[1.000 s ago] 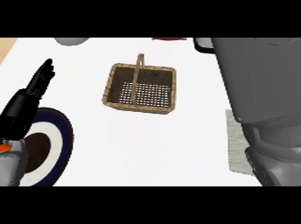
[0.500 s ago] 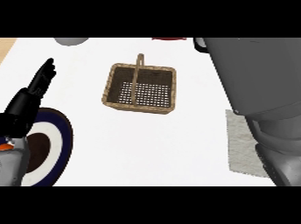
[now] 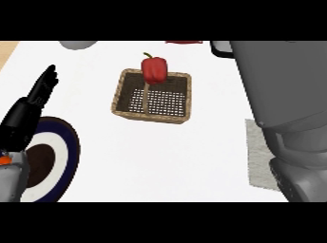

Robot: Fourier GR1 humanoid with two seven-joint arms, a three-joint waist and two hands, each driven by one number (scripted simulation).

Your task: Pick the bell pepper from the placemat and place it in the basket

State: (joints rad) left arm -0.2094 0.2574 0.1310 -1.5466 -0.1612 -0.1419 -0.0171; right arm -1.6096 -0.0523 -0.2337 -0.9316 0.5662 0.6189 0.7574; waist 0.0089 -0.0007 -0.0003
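- The left robot hand [image 3: 33,102] shows at the view's left, fingers straight and together, holding nothing.
- To its right, well apart, stands the basket [image 3: 150,116]. The bell pepper [image 3: 154,70] is at the basket's far rim, perhaps resting inside, though that is hard to tell.
- A dark-rimmed plate [image 3: 69,154] lies just beneath that hand's wrist.
- The right forearm [image 3: 285,104] hides the right side of the counter [image 3: 187,156] and part of the placemat [image 3: 257,161]; its robot hand does not show.
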